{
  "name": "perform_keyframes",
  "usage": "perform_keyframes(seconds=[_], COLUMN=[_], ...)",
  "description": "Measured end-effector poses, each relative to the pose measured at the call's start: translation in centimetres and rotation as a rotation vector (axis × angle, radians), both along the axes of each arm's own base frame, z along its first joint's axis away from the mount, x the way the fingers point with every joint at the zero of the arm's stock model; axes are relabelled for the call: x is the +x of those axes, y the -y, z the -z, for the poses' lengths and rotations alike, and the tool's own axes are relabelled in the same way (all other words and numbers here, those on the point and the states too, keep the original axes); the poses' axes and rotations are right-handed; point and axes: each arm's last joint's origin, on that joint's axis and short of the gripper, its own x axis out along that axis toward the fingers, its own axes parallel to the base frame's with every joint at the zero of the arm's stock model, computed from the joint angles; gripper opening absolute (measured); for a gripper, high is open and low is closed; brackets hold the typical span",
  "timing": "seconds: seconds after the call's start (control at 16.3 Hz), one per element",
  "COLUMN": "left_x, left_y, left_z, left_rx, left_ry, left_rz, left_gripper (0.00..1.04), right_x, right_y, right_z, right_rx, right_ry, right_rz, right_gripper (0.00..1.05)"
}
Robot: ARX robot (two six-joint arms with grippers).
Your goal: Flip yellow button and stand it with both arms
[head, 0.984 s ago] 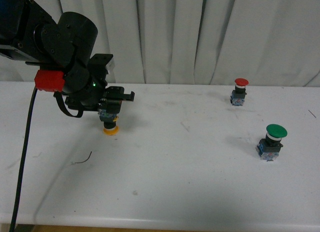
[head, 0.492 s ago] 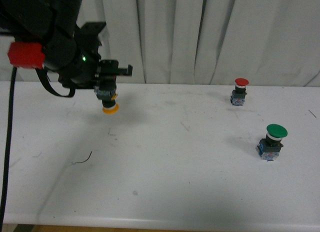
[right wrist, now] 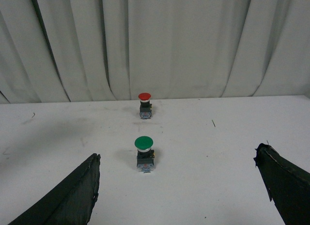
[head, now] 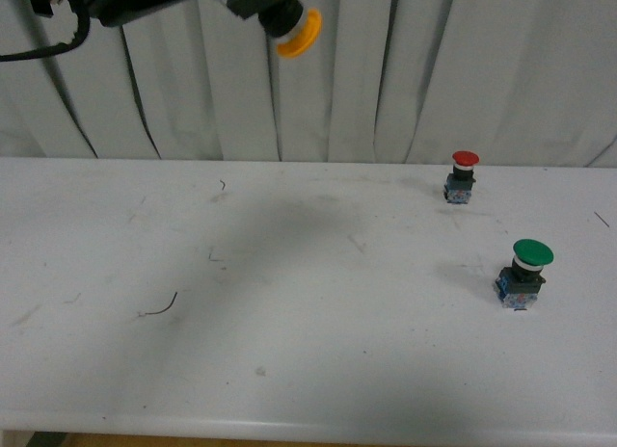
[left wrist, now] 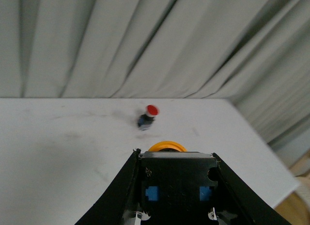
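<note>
Front view: the yellow button [head: 294, 28] hung high above the table [head: 308, 370], against the curtain, with its orange cap tilted down and to the right. The left wrist view showed the left gripper [left wrist: 177, 159] clamped on its blue-grey block. Right wrist view: the right gripper [right wrist: 177, 157] was spread wide and held nothing; the green switch [right wrist: 144, 152] and red switch [right wrist: 144, 104] stood upright ahead.

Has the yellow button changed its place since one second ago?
Yes. The yellow button has risen and shifted right. It was low at the table, and now it hangs high before the curtain, far above the red button.
</note>
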Motion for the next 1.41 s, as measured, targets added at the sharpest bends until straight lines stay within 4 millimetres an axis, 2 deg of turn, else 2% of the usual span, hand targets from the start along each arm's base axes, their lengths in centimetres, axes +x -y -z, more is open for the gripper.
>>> perform_keyframes(seconds=[0.12, 0.31, 0.43, 0.49, 0.55, 0.61, 1.41], left_x=[-1.5, -2.0, -2.0, -2.9, -2.8, -2.0, -1.6], left_y=[0.1, 0.2, -0.3, 0.4, 1.5, 1.4, 1.5], left_z=[1.0, 5.2, 6.0, 6.7, 9.5, 10.0, 9.2], left_rx=[-0.13, -0.278, -0.385, -0.494, -0.48, -0.518, -0.566], left_ry=[0.028, -0.045, 0.004, -0.009, -0.163, -0.226, -0.234], left_rz=[0.083, 0.158, 0.178, 0.265, 0.356, 0.359, 0.353], left_gripper=[0.36, 0.36, 0.36, 0.36, 0.36, 0.36, 0.36], right_x=[0.0, 0.0, 0.0, 0.0, 0.0, 0.0, 0.0], right_y=[0.0, 0.0, 0.0, 0.0, 0.0, 0.0, 0.0], right_z=[0.0, 0.0, 0.0, 0.0, 0.0, 0.0, 0.0], right_rx=[0.0, 0.0, 0.0, 0.0, 0.0, 0.0, 0.0], right_ry=[0.0, 0.0, 0.0, 0.0, 0.0, 0.0, 0.0], right_rz=[0.0, 0.0, 0.0, 0.0, 0.0, 0.0, 0.0], right_gripper=[0.98, 0.98, 0.98, 0.98, 0.98, 0.98, 0.98])
